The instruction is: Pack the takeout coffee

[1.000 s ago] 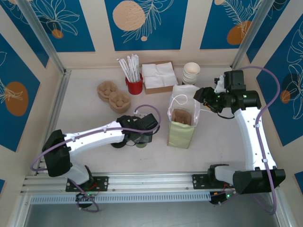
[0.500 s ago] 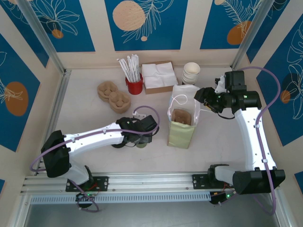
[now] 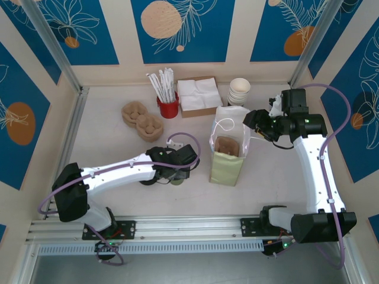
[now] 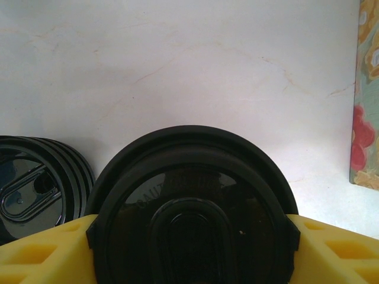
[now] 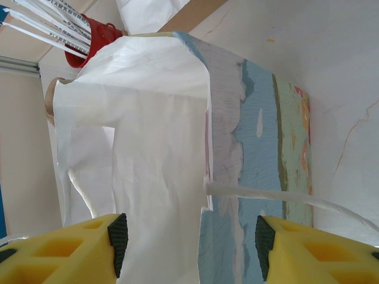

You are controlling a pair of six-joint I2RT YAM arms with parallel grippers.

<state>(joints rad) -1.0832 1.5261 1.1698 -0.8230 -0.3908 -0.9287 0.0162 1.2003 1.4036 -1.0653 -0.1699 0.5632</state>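
Your left gripper (image 3: 174,172) is down over the coffee cup (image 4: 192,177), and its yellow pads (image 4: 47,248) meet the black domed lid's rim on either side, so it is closing on the cup; the cup stands upright on the table (image 4: 177,59), just beside a stack of black lids (image 4: 35,189) and a short way left of the paper bag (image 3: 227,163); your right gripper (image 5: 190,236) is spread, its two fingers straddling the bag's top edge without clamping it; a white handle cord (image 5: 266,195) runs across just above one finger.
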